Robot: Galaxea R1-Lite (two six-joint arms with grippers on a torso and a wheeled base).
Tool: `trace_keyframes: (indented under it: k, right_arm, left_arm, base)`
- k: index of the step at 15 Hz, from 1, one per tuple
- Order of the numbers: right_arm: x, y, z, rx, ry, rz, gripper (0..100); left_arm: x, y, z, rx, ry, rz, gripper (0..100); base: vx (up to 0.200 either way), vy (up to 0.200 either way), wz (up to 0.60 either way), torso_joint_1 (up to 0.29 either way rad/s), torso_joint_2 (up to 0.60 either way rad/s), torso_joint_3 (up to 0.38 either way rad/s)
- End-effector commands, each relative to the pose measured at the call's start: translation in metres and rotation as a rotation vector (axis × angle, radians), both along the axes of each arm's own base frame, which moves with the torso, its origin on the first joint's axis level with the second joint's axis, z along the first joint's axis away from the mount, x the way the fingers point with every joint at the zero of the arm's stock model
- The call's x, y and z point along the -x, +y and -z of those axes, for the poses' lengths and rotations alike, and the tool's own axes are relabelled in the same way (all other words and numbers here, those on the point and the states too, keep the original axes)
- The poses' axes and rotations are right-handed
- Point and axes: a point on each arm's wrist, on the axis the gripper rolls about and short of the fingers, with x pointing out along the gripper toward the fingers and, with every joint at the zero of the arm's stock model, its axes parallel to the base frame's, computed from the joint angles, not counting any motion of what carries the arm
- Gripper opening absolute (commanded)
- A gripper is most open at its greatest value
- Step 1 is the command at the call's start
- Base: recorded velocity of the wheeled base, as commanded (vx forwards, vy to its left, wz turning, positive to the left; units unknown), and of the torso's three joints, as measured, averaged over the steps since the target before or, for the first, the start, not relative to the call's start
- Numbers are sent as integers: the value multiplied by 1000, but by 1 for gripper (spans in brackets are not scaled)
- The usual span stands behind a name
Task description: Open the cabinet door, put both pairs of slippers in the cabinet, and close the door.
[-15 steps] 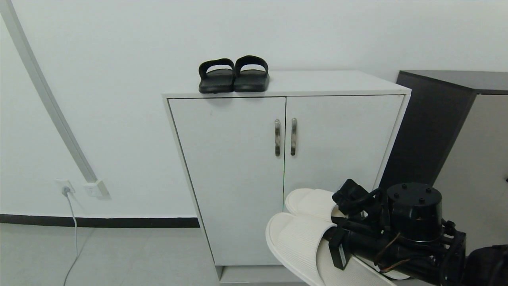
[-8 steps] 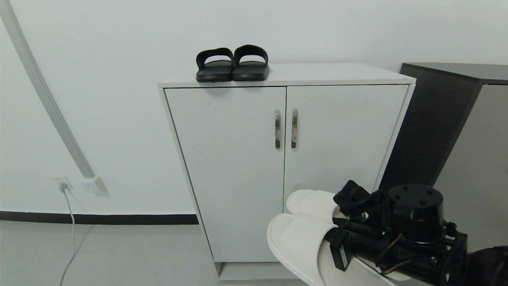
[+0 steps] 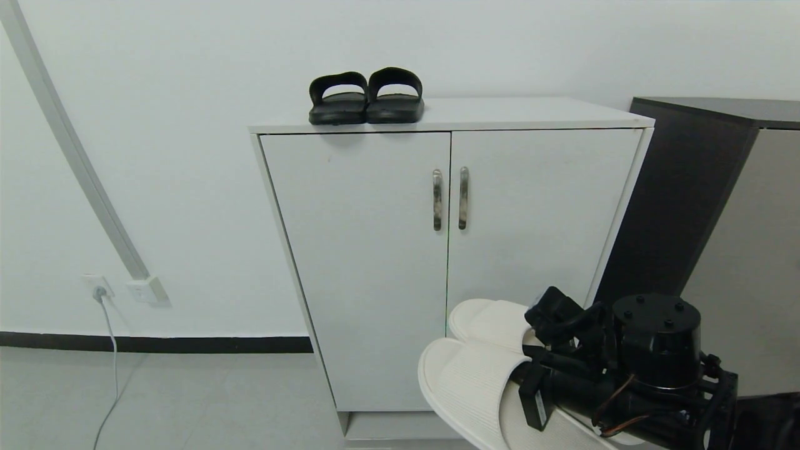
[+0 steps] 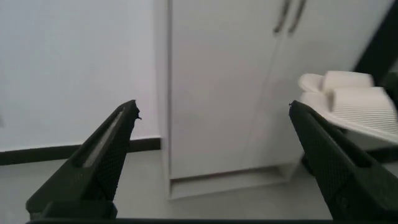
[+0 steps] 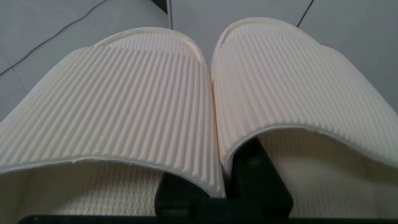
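**Robot Nearing Shut Cabinet, Slippers Already in Grip**

The head camera is shifting. The white two-door cabinet (image 3: pixel 375 281) is showing slightly larger and higher in frame than a second ago, which suggests the robot is edging closer, not that anything is moving. The right gripper (image 3: pixel 531 359) is clamping the pair of cream ribbed slippers (image 3: pixel 475 381), carrying them low before the right-hand door. The left gripper (image 4: pixel 212 106) is hanging empty, fingers spread wide, facing the cabinet's lower front. The pair of black rubber slide slippers (image 3: pixel 367 97) is sitting on the cabinet top. Both doors are staying closed, their metal bar handles (image 3: pixel 437 200) untouched, so opening a door is likely coming next.
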Motion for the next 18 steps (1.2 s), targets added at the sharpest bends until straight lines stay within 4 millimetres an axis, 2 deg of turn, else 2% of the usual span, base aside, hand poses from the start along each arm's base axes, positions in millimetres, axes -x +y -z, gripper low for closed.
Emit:
trace_keyframes:
  k: [1, 2, 3, 6, 8, 9, 10, 14, 16, 18]
  right_arm:
    - [0, 0, 1, 2, 0, -1, 0]
    - [1, 0, 1, 4, 2, -3, 0]
    - [2, 0, 1, 4, 2, -3, 0]
    - [2, 1, 2, 7, 0, -8, 0]
    - [2, 0, 2, 8, 2, -8, 0]
    - [2, 0, 2, 8, 0, -7, 0]
    - [2, 0, 2, 8, 0, -5, 0]
    - [3, -1, 2, 9, 3, -7, 0]
    - [4, -2, 5, 16, 12, -6, 0]
    - [4, -2, 5, 15, 13, -6, 0]
  left_arm:
    - [-51, -4, -39, 17, 102, 122, 100]
    - [-72, -6, -49, 20, 111, 175, 100]
    - [-81, -8, -52, 22, 107, 218, 100]
    - [-120, -28, -54, 28, 91, 444, 100]
    - [-157, -50, -56, 24, 99, 527, 100]
    - [-166, -53, -56, 24, 96, 533, 100]
    - [-191, -72, -59, 23, 85, 578, 100]
    - [-245, -140, -74, 64, 93, 704, 100]
    - [-272, -162, -75, 67, 88, 730, 100]
    - [-291, -182, -76, 111, 100, 773, 100]
  base:
    - [0, 0, 0, 0, 0, 0]
    - [0, 0, 0, 0, 0, 0]
    - [0, 0, 0, 0, 0, 0]
    - [0, 0, 0, 0, 0, 0]
    - [0, 0, 0, 0, 0, 0]
    - [0, 0, 0, 0, 0, 0]
    - [0, 0, 0, 0, 0, 0]
    - [0, 0, 0, 0, 0, 0]
    - [0, 0, 0, 0, 0, 0]
    - [0, 0, 0, 0, 0, 0]
